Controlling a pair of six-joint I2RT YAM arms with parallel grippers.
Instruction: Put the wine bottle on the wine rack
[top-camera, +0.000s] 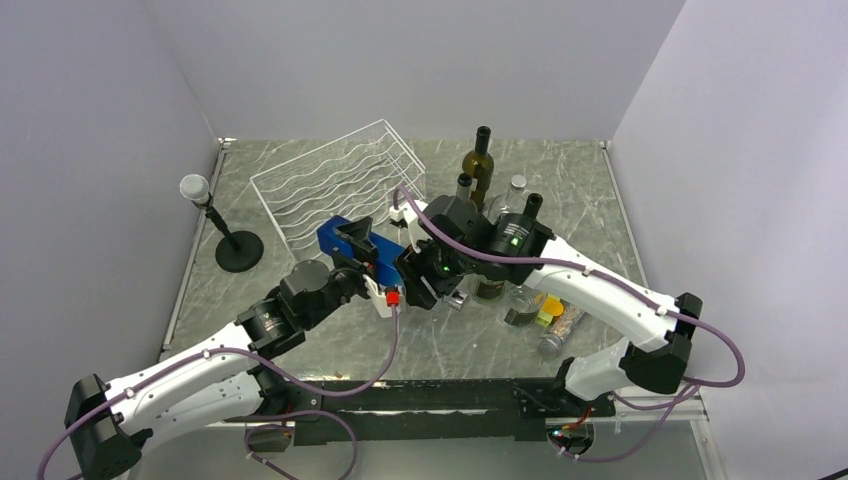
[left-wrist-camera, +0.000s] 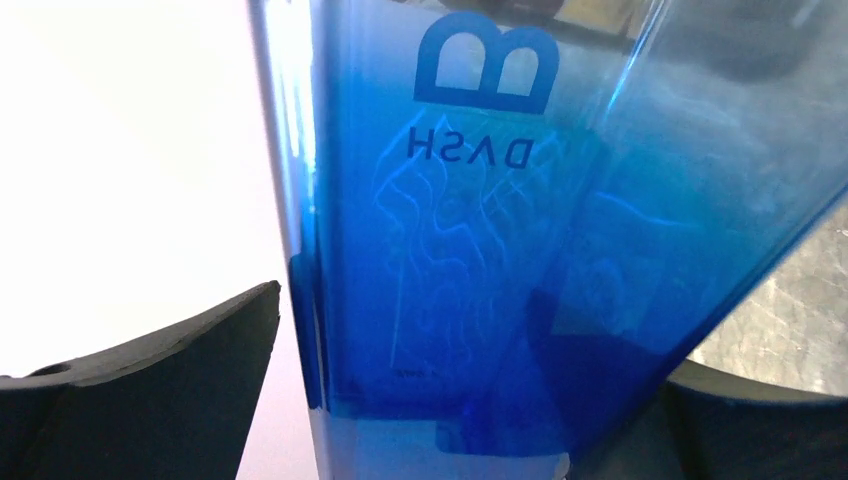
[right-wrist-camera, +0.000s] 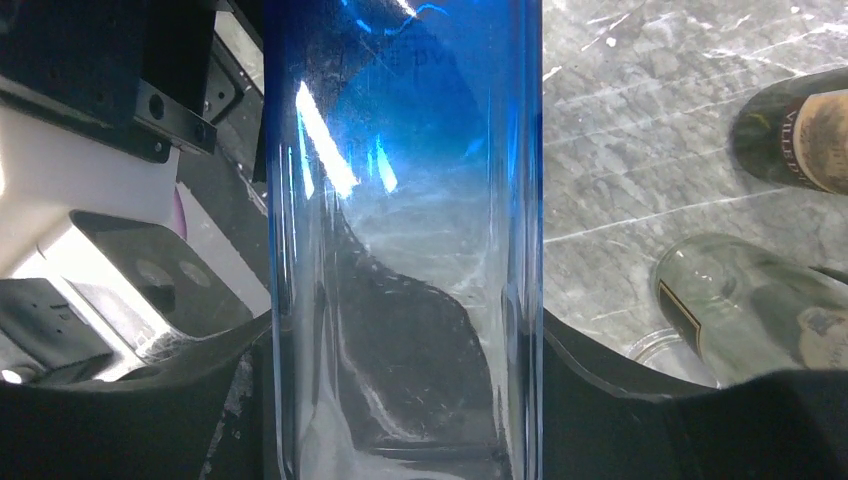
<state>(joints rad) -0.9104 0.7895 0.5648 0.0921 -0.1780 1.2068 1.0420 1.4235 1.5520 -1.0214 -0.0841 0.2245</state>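
The wine bottle (top-camera: 352, 245) is blue glass and hangs tilted above the table, just in front of the white wire wine rack (top-camera: 330, 185). My right gripper (top-camera: 418, 272) is shut on its right-hand end. In the right wrist view both dark fingers press the sides of the wine bottle (right-wrist-camera: 400, 200) around my right gripper (right-wrist-camera: 405, 335). My left gripper (top-camera: 356, 243) stands at the bottle's other end. In the left wrist view the wine bottle (left-wrist-camera: 470, 250) fills the space within my left gripper (left-wrist-camera: 470, 345), which is open, with a gap beside the left finger (left-wrist-camera: 200, 350).
Several upright bottles (top-camera: 481, 165) cluster right of the rack, behind the right arm. A clear bottle (top-camera: 553, 330) lies on the table at the front right, next to a glass (top-camera: 522, 305). A dark bottle (right-wrist-camera: 790, 130) and a clear bottle (right-wrist-camera: 750, 310) stand near the gripper. A black microphone stand (top-camera: 238, 250) stands at the left.
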